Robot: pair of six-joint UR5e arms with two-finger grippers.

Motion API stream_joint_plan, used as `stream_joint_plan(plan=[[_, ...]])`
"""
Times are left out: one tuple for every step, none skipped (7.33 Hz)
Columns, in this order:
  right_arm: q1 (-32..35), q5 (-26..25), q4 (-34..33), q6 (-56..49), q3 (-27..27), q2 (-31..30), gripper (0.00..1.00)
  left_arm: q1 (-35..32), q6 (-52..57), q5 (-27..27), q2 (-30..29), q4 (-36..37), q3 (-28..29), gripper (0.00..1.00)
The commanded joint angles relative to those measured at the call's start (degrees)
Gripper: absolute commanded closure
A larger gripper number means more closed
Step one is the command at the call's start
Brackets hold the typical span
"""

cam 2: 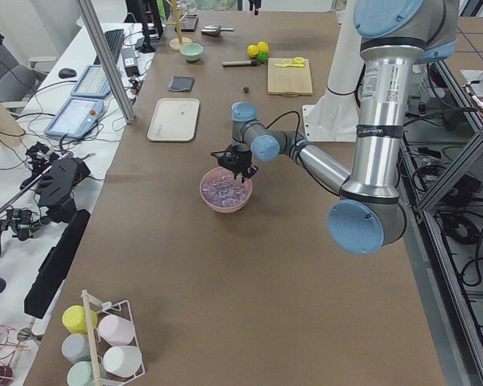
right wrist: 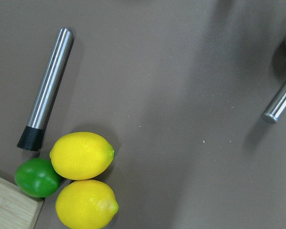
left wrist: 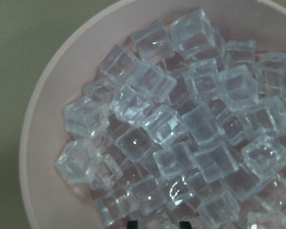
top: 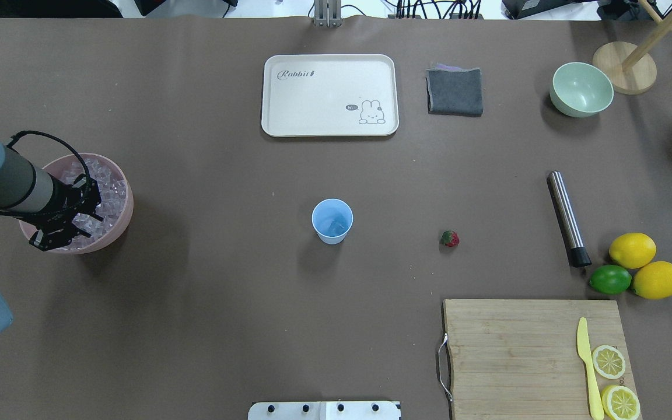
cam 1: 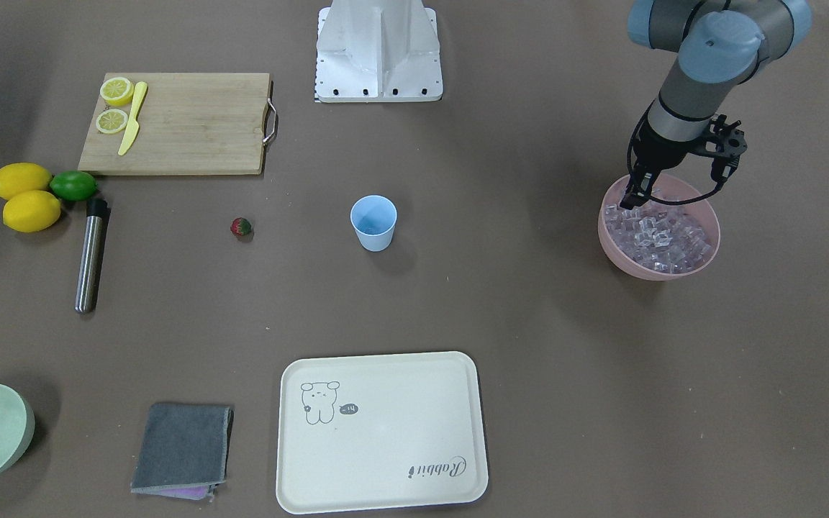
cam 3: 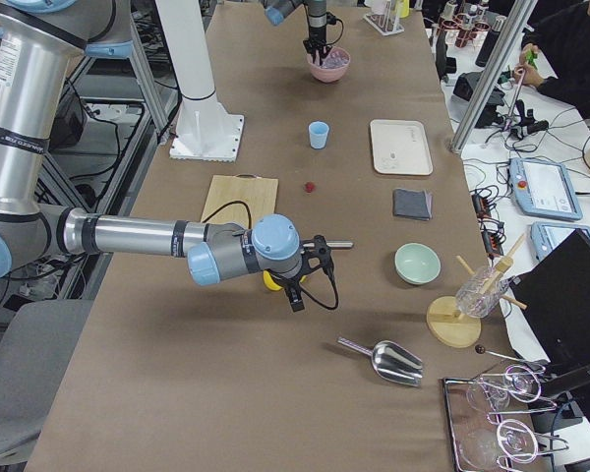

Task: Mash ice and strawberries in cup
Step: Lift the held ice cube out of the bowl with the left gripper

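1. The small light blue cup (cam 1: 373,223) stood upright near the middle of a brown table. It was well apart from everything else, probably so that either arm could reach it. What it held, if anything, was too small to tell.
2. The ice (cam 1: 663,237), many clear glassy cubes, was heaped in a pink bowl (cam 1: 645,272) on the robot's left side, well apart from the cup.
3. The left gripper (cam 1: 634,196) pointed down into the bowl, with its tips at the surface of the pile.
4. In the left wrist view, two dark fingertips (left wrist: 132,223) showed at the bottom edge with a narrow gap between them and cubes below. A cube was likely pinched. This pose suited picking up a single cube to carry to the cup.
5. The strawberry (cam 1: 241,227), red with a green cap, lay on the bare table on the robot's right side, near the cup.
6. A steel muddler (cam 1: 91,255) lay flat just beside two lemons (cam 1: 32,210) and a lime (cam 1: 73,185). It was likely set there for the mashing step.
7. The right gripper (cam 3: 300,290) hovered above the table near the lemons, and its wrist camera looked down on the muddler. Only a side camera showed this gripper, so its finger spread could not be told.
8. Judging by the layout, the task was at an early stage, with the strawberry not yet in the cup.
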Motion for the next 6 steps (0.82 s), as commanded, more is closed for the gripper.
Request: stream_joint_plan(plan=[[0.0,0.4,-0.1,0.1,-0.2,-0.1,0.00,-2.7,3.5,-1.4,-6.7,8.6,-1.4,1.00],[0.0,0.4,-0.1,0.1,-0.4,-0.1,0.00,-2.6,3.6,-1.3,-13.6,13.9,-0.6,1.00],[0.0,0.5,-0.2,0.1,-0.4,-0.1,0.00,-2.2,3.4,-1.2,-19.2,16.8,0.6,1.00],[-0.1,0.5,-0.2,0.1,-0.5,0.0,0.00,-0.6,2.6,-0.9,-22.9,17.6,1.6,1.00],[-0.1,0.5,-0.2,0.1,-0.5,0.0,0.00,1.8,2.5,-0.9,-26.1,17.6,2.2,1.00],[-0.1,0.5,-0.3,0.1,-0.5,0.0,0.00,3.2,1.3,-0.8,-30.4,17.5,4.7,1.00]])
